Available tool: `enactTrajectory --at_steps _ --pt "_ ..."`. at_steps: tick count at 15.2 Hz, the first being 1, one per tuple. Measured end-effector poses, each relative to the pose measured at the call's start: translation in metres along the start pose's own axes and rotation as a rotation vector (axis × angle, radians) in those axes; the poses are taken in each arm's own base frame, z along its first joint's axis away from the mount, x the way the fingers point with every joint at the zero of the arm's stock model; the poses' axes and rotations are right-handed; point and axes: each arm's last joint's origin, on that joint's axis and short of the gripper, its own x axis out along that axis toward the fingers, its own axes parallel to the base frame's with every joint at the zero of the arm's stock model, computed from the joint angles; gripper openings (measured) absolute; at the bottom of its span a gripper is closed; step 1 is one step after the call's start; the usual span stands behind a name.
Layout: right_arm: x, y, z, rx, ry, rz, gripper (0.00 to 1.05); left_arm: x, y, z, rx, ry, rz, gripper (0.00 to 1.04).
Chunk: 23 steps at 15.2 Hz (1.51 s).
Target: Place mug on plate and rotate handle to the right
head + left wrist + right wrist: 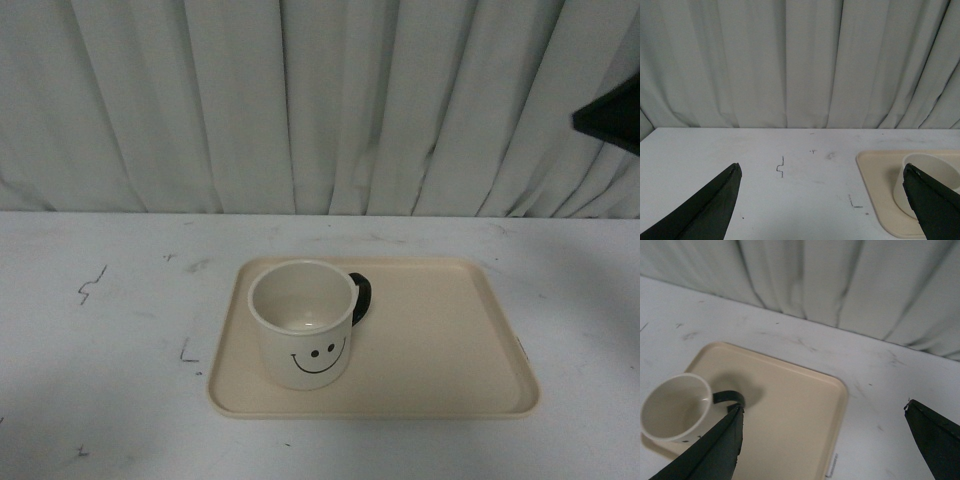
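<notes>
My left gripper (821, 169) and right gripper (823, 407) are spread, empty. The mug (305, 325) stands on the plate (450, 330), its handle (361, 298) rightward. A scuffed white table (100, 350) surrounds the plate, with a pale curtain (300, 100) behind.

No text is legible; the mug (300, 335) bears only a black smiley (320, 358).

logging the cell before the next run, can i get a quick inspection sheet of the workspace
surface: white table with a few small dark scuff marks.
job's things: mug upright on the left half of the plate, smiley facing the front camera; handle points right and slightly back.
clutter: nothing seen.
grippers: left gripper and right gripper both open, holding nothing.
cables: nothing seen.
surroundings: pleated pale curtain behind the table.
</notes>
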Motion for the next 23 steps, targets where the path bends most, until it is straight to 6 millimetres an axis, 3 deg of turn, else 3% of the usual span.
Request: enactTrajectory --at_steps 3,6,7,13,16,18,23 --pt "0.061 0.023 0.012 -0.079 0.117 0.15 0.98 0.0 0.0 0.0 0.0 0.0 0.0 0.98" --pt "0.097 0.058 -0.01 -0.211 0.261 0.308 0.98 0.0 0.0 0.0 0.0 0.0 0.0 0.98" --pt "0.119 0.069 -0.011 -0.245 0.268 0.356 0.98 0.0 0.0 0.0 0.0 0.0 0.0 0.98" --pt "0.164 0.065 -0.023 -0.405 0.373 0.414 0.98 0.0 0.0 0.0 0.0 0.0 0.0 0.98" --pt "0.174 0.065 0.002 -0.446 0.355 0.497 0.98 0.0 0.0 0.0 0.0 0.0 0.0 0.98" --pt "0.174 0.069 0.006 -0.468 0.372 0.535 0.98 0.0 0.0 0.0 0.0 0.0 0.0 0.98" --pt "0.207 0.087 -0.015 -0.512 0.449 0.601 0.98 0.0 0.0 0.0 0.0 0.0 0.0 0.98"
